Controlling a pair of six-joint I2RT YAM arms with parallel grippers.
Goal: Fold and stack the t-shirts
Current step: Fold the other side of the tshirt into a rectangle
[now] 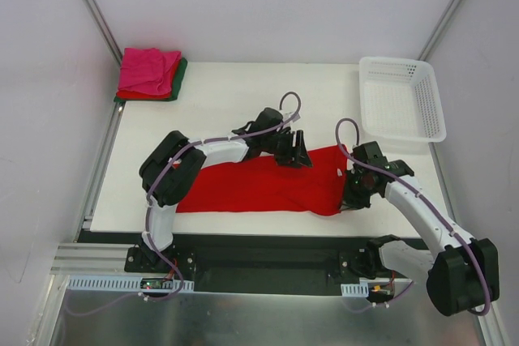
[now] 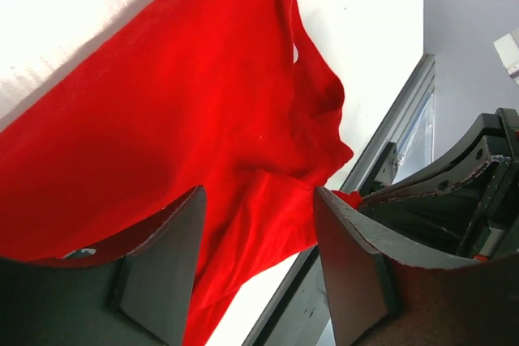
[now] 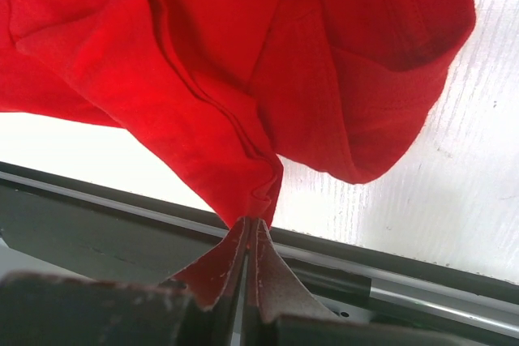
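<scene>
A large bright red t-shirt (image 1: 251, 188) lies stretched sideways across the near half of the white table (image 1: 227, 111). My left gripper (image 1: 293, 151) hovers over the shirt's far edge near the middle; in the left wrist view it (image 2: 255, 241) is open, with the red cloth (image 2: 162, 103) below and between its fingers (image 2: 174, 257). My right gripper (image 1: 350, 198) is at the shirt's right near corner; in the right wrist view it (image 3: 255, 220) is shut on a bunched fold of the red cloth (image 3: 243, 54), lifted slightly by the table's front edge.
A stack of folded t-shirts (image 1: 150, 74), magenta pink on top of red and dark green, sits at the back left corner. A white lattice basket (image 1: 401, 99) stands at the back right. A black rail (image 3: 122, 224) runs along the table's near edge.
</scene>
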